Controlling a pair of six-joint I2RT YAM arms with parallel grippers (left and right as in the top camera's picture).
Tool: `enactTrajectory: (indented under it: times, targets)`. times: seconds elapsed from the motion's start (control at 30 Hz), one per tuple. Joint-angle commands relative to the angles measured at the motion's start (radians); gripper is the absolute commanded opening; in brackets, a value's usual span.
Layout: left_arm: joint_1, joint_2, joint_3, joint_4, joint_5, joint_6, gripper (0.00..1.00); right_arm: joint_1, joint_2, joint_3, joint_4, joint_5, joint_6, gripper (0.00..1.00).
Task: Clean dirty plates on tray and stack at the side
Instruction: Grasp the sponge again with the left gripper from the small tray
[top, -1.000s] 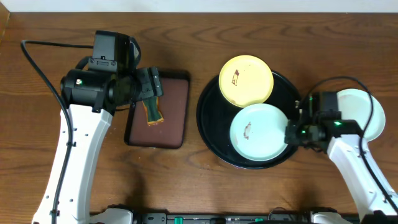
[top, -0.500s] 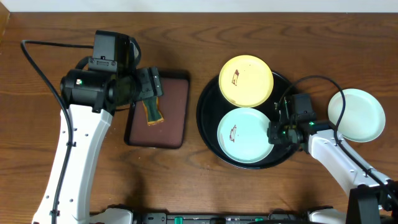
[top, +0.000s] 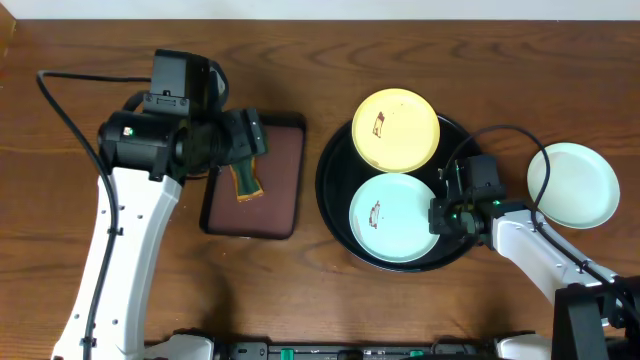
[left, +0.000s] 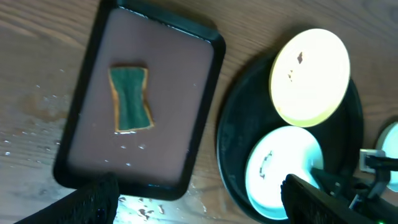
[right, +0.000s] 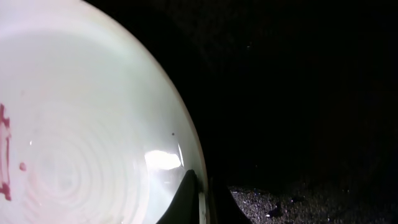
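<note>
A light blue plate (top: 390, 218) with a small dark red smear lies at the front of the round black tray (top: 335, 200). My right gripper (top: 445, 215) is shut on its right rim; the right wrist view shows both fingers (right: 202, 193) pinching that rim, with the plate (right: 81, 124) to the left. A pale yellow plate (top: 396, 128) with a small smear lies at the back of the tray. A mint green plate (top: 572, 185) lies on the table to the right of the tray. My left gripper (top: 248, 140) is open and empty above a brown tray; its fingers (left: 199, 199) are spread wide.
A rectangular brown tray (top: 280, 160) with a dark rim lies left of the black tray and holds a green and orange sponge (top: 245, 180), which also shows in the left wrist view (left: 130, 98). Water drops lie on the wood near its front edge (left: 143, 208).
My right gripper moved left, and the light blue plate slid left with it inside the black tray. The mint green plate came into full view. The left arm barely moved.
</note>
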Motion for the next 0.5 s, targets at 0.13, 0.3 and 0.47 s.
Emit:
enactTrajectory:
  times: [0.13, 0.3, 0.47]
  targets:
    - [-0.067, 0.069, -0.167, 0.032, -0.169, -0.06, 0.81, 0.005, 0.035, -0.019, 0.041, 0.029, 0.01, 0.01]
    - [-0.07, 0.17, -0.321, 0.218, -0.267, -0.123, 0.66, 0.005, 0.035, -0.019, 0.039, 0.028, 0.01, 0.01]
    - [-0.068, 0.319, -0.363, 0.366, -0.352, -0.122, 0.56, 0.005, 0.035, -0.019, 0.035, 0.028, 0.01, 0.01]
